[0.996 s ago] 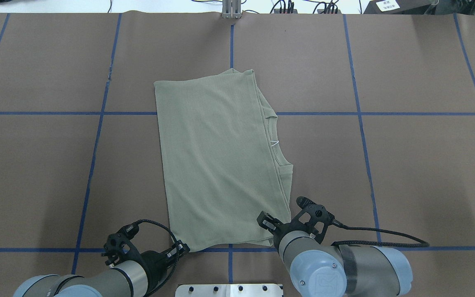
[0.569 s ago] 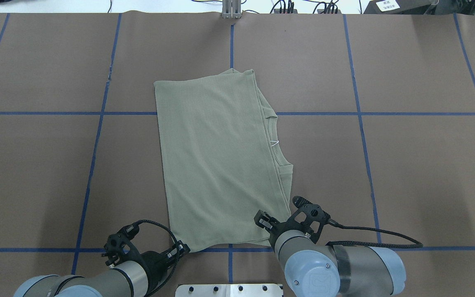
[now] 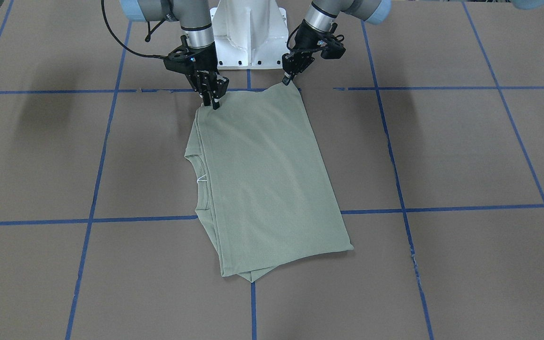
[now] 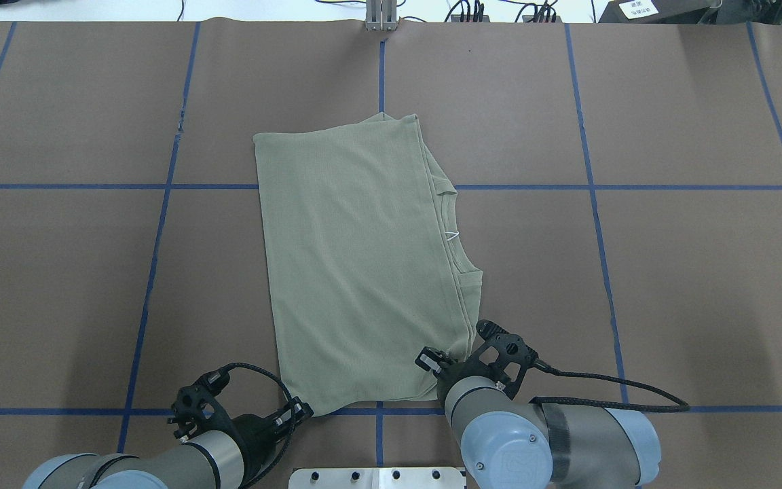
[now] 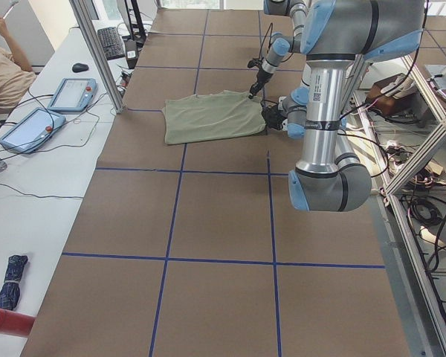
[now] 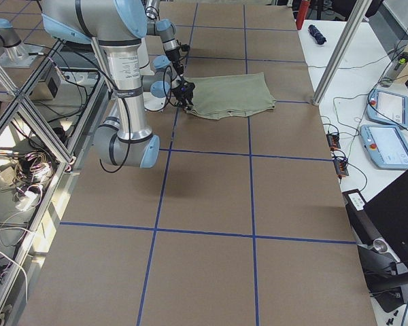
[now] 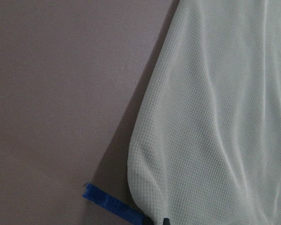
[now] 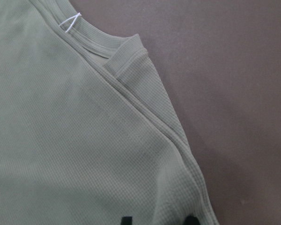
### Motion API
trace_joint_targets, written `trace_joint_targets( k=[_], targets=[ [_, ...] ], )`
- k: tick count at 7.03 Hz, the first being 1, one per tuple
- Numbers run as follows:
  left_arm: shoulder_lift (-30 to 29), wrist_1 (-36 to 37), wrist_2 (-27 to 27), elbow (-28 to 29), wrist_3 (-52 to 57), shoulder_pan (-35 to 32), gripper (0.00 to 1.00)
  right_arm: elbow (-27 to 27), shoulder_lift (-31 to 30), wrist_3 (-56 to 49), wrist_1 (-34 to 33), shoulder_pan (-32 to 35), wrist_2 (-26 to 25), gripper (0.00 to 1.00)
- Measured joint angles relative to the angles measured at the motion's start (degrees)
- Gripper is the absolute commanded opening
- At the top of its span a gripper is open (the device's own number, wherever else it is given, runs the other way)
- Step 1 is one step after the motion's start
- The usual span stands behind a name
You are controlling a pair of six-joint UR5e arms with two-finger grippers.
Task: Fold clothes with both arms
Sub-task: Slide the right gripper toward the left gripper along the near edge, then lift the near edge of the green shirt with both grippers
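Note:
The clothes, one sage-green knit shirt (image 4: pixel 357 258), lie folded into a flat oblong on the brown table, neck and white label loop (image 4: pixel 451 236) on the robot's right side. My left gripper (image 4: pixel 299 409) sits at the shirt's near-left corner, shut on the fabric's tip (image 7: pixel 150 213); it shows on the right in the front-facing view (image 3: pixel 285 81). My right gripper (image 4: pixel 432 361) stands over the near-right corner (image 3: pixel 215 103), open, its two dark fingertips (image 8: pixel 126 219) spread apart above the layered edge (image 8: pixel 168 131).
Blue tape lines (image 4: pixel 160 224) divide the brown table cover. The white pedestal base (image 3: pixel 248 33) is just behind the shirt's near edge. Along the far side run a metal post (image 4: pixel 381 17) and a desk with tablets (image 5: pixel 70 93); a person (image 5: pixel 4 67) sits there.
The right arm has slid forward and leftward, bringing its open gripper onto the shirt's near-right corner. The left arm and the shirt have stayed put.

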Motion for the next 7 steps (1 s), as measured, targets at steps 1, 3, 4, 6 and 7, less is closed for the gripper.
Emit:
trace_joint_targets(
  k=[1, 3, 4, 6, 7],
  targets=[
    [0.0, 0.0, 0.0, 0.0, 0.0, 0.02, 0.0, -0.05, 0.0, 0.08, -0.06, 0.03, -0.06, 0.0],
    [0.0, 0.0, 0.0, -0.12, 0.11, -0.08, 0.0, 0.27, 0.02, 0.12, -0.21, 0.2, -0.13, 0.0],
    [0.08, 0.02, -0.09, -0.83, 1.2, -0.29, 0.0, 1.24, 0.08, 0.12, -1.03, 0.35, -0.12, 0.0],
    [1.37, 1.04, -1.02, -6.15, 6.73, -0.74, 0.0, 7.37, 0.15, 0.19, -7.15, 0.17, -0.03, 0.0],
    [2.0, 4.45, -2.79, -11.04, 8.68, -1.05, 0.0, 12.5, 0.4, 0.41, -12.04, -0.5, 0.11, 0.0]
  ],
)
